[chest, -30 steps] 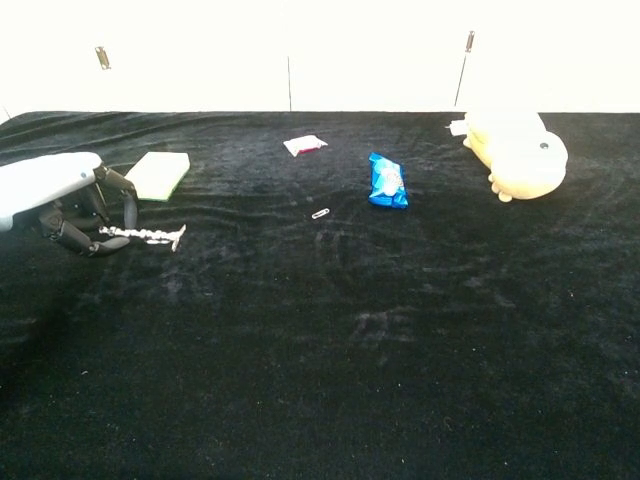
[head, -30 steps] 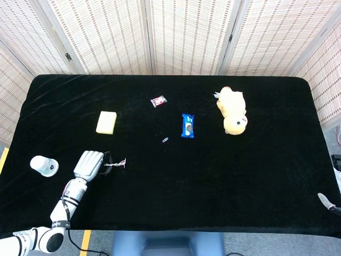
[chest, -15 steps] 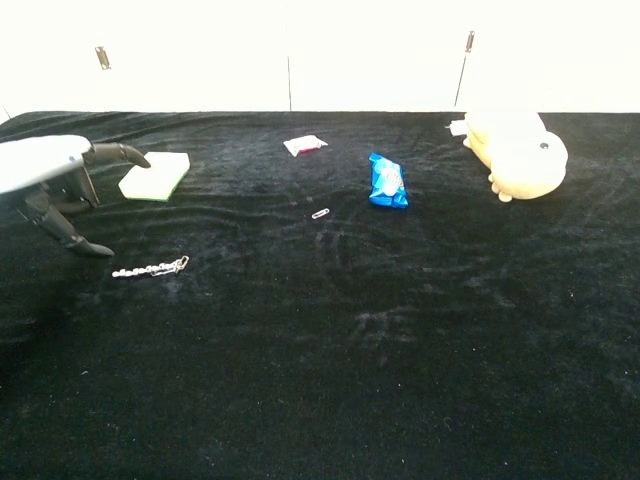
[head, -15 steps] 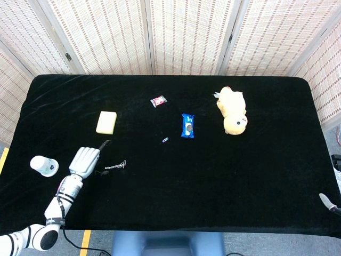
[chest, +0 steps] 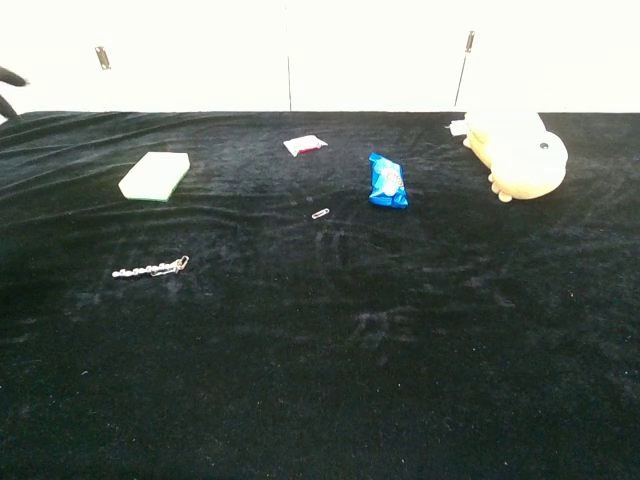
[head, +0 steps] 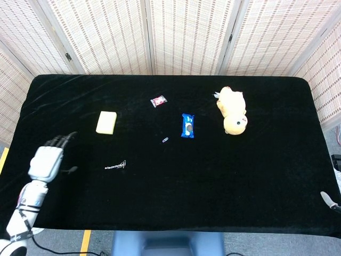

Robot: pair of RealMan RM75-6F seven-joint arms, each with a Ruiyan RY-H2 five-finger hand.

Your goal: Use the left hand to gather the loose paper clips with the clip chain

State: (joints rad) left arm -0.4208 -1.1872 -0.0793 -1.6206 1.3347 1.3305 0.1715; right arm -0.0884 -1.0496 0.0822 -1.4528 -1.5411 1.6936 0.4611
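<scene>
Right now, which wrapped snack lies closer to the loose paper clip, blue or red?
The blue snack packet; it lies just right of the small loose paper clip, while the red-and-white wrapped candy sits farther back.

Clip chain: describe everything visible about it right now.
The clip chain is a short string of small silvery metal links, lying flat and nearly straight on the black cloth of the table. In the chest view its right end looks slightly bulkier, with a hint of pink in the head view. It sits in the left front part of the table, nearer than the yellow sponge. Nothing touches it except the cloth; the left robot hand is off to its left, apart from it, fingers spread.
</scene>
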